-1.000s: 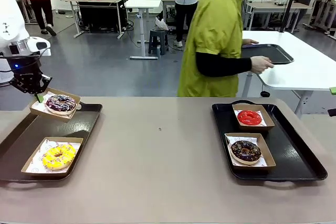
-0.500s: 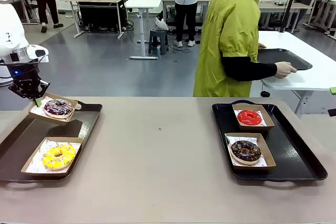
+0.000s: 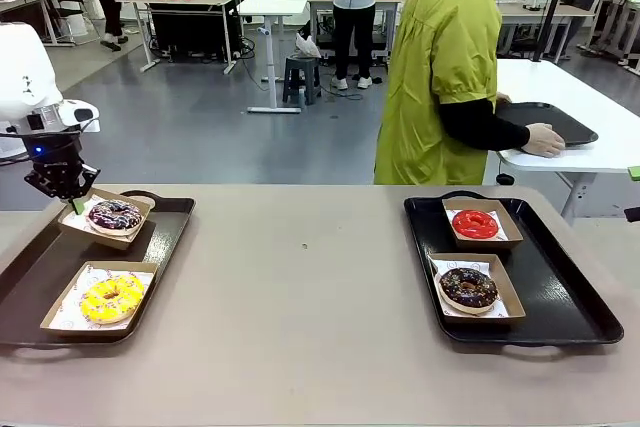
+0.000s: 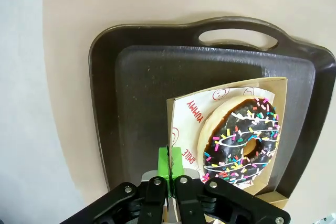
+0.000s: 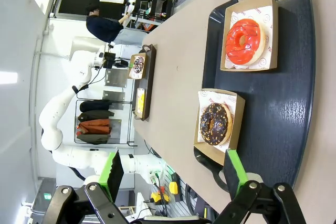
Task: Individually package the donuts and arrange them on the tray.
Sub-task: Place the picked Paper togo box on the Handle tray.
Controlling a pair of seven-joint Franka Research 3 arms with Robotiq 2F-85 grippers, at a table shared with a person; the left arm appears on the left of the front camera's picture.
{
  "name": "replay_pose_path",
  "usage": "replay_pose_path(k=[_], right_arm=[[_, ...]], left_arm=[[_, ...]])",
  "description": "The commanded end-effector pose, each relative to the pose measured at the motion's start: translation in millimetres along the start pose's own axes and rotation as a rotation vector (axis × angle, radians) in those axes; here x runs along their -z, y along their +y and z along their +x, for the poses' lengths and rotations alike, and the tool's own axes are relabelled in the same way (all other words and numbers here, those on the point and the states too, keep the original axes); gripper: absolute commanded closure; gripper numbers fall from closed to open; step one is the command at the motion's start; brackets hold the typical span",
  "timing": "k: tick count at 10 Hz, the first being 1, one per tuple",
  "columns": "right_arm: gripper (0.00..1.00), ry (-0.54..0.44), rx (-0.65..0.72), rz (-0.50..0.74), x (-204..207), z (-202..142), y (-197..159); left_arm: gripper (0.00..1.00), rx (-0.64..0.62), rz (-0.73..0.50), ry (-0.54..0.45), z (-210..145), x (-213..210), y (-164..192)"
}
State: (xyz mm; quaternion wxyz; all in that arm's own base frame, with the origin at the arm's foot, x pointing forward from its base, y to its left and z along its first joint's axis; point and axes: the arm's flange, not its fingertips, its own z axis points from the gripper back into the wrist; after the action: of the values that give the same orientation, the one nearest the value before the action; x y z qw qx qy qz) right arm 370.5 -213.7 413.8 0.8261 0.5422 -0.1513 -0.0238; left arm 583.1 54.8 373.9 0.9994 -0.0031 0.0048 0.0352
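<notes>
My left gripper is shut on the near-left edge of a paper-lined cardboard box holding the purple-dark sprinkled donut. The box hangs slightly tilted over the far end of the left black tray. In the left wrist view the green pads pinch the box rim beside the donut. The yellow donut sits boxed at that tray's near end. On the right tray lie the red donut and the chocolate donut, each boxed. My right gripper is open, high above that tray.
A person in a green top stands across the table, turned away, with a hand on another dark tray on a white side table. The brown tabletop lies bare between the two trays.
My left gripper has lowered the box with the purple-dark donut toward the left tray's far end. The person has stepped to the right and slid the side-table tray along.
</notes>
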Motion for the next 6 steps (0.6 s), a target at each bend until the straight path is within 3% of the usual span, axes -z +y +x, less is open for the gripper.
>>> replay_pose_path(k=[1, 3, 4, 5, 6], right_arm=[[0.00, 0.010, -0.008, -0.004, 0.3, -3.8, 1.6], [0.00, 0.010, -0.008, -0.004, 0.3, -3.8, 1.6], [0.00, 0.010, -0.008, -0.004, 0.3, -3.8, 1.6], [0.00, 0.010, -0.008, -0.004, 0.3, -3.8, 1.6], [0.00, 0.010, -0.008, -0.004, 0.3, -3.8, 1.6]], left_arm=[[0.99, 0.020, -0.026, -0.012, 10.2, 0.7, 1.3], [0.99, 0.020, -0.020, -0.003, 13.7, 4.0, -0.1], [0.42, 0.027, -0.024, 0.001, 13.7, 4.2, -0.4], [0.42, 0.028, -0.027, 0.002, 13.4, 3.1, 0.1], [0.00, 0.027, -0.032, 0.001, 12.3, 1.5, 0.7]])
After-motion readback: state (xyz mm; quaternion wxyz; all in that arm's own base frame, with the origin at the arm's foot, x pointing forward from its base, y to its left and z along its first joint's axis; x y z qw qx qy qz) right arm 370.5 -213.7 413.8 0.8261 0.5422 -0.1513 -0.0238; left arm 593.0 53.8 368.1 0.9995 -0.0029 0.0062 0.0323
